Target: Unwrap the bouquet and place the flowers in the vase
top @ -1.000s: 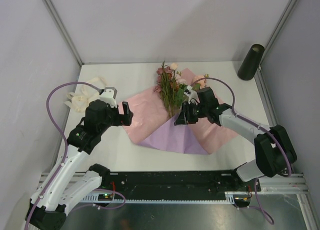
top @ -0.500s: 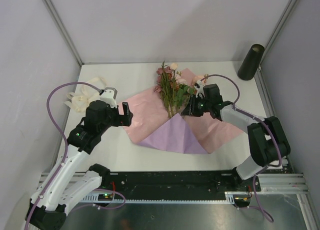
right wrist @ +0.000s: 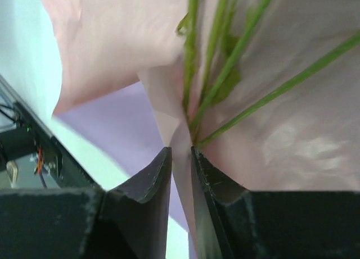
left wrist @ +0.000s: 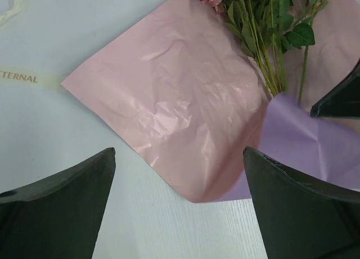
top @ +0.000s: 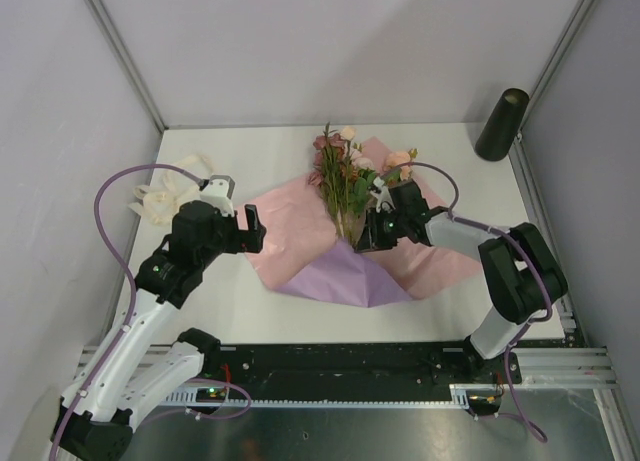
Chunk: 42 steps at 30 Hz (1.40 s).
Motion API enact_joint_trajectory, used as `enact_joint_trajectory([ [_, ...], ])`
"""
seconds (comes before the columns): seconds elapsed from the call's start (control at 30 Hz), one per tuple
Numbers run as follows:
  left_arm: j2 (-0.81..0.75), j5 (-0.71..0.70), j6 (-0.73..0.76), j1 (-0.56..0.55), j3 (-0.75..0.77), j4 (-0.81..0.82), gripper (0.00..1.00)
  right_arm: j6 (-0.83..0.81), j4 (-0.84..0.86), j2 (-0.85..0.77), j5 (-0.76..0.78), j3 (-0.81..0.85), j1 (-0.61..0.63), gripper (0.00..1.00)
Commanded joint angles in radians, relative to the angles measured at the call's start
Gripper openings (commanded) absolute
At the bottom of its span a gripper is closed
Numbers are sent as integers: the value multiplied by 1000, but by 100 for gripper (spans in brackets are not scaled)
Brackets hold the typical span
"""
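The bouquet lies unwrapped at the table's middle. Its flowers rest on the spread pink paper, with a lilac sheet at the near corner. In the right wrist view the green stems meet just beyond my right gripper. That gripper is nearly shut around a raised fold of the pink paper at the stem ends. My left gripper hangs open over the paper's left corner, holding nothing. The black vase stands at the far right corner.
The cream ribbon lies bunched at the left edge, and a printed strip of it shows in the left wrist view. The right gripper's tip shows there too. Grey walls enclose the table on three sides.
My right gripper has slid left to the base of the stems and narrowed its jaws around a fold of paper. The left arm has not moved.
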Motion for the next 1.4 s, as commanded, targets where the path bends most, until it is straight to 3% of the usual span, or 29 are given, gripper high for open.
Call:
enact_joint_trajectory([
  [0.0,-3,-4,18,5,1,10,100,-37,-58,-76,-98,15,42,25],
  [0.33,15,14,13,6,4,10,100,-25,-127,-266,-142,-59,130,26],
  [0.6,46,41,-3,5,8,11,100,63,-43,-397,-185,-61,132,26],
  [0.7,103,158,-24,5,32,13,100,78,-28,-415,-187,-61,132,25],
  [0.87,165,344,-106,4,48,30,99,90,-18,-449,3,-58,60,24],
  [1.1,170,336,-148,4,6,45,99,92,56,-325,54,-48,-112,23],
  [1.37,92,246,-86,5,-24,41,99,58,76,-133,75,-44,-139,23],
])
